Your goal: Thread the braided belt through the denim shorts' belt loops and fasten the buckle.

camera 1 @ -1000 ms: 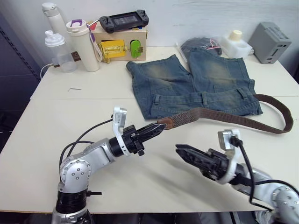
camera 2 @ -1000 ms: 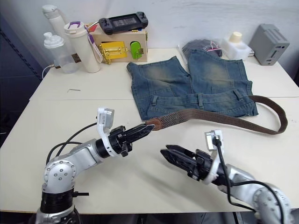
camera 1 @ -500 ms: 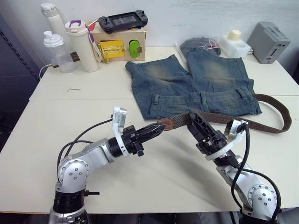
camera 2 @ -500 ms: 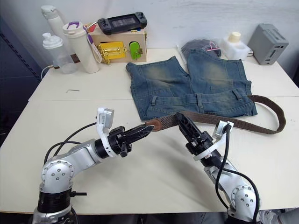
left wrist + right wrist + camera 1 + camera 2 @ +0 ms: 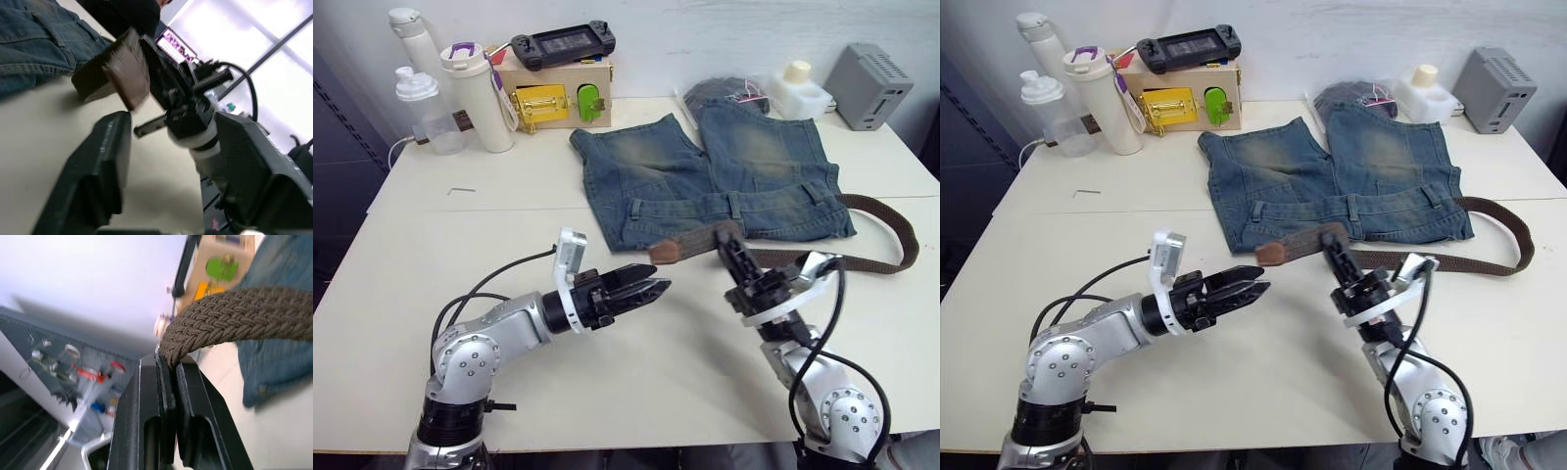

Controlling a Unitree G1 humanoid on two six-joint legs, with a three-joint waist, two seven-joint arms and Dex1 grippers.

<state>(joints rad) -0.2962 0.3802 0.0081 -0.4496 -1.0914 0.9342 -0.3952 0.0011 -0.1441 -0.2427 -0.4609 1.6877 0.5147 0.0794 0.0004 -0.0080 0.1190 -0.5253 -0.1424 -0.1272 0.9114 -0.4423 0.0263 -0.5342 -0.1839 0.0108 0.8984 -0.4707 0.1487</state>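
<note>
The denim shorts (image 5: 705,162) lie flat on the table, waistband toward me, with belt loops (image 5: 734,206) across it. The braided belt (image 5: 876,259) runs along the waistband's near side and curls back at the right. My right gripper (image 5: 722,238) is shut on the belt a little behind its brown leather tip (image 5: 666,253), holding that end off the table; the strap (image 5: 234,316) sits pinched between its fingers (image 5: 166,396). My left gripper (image 5: 656,290) stands open just left of the tip, nothing in it. The buckle is hidden.
At the back left stand a wooden box (image 5: 553,93) with a game controller (image 5: 563,41) on top and bottles (image 5: 475,88). A dark bagged bundle (image 5: 724,93), white container (image 5: 798,86) and grey box (image 5: 881,86) sit at the back right. A small hex key (image 5: 460,191) lies left.
My left gripper has let go of the belt's tip and opened. My right gripper has come up from the table's front and shut on the belt behind the tip.
</note>
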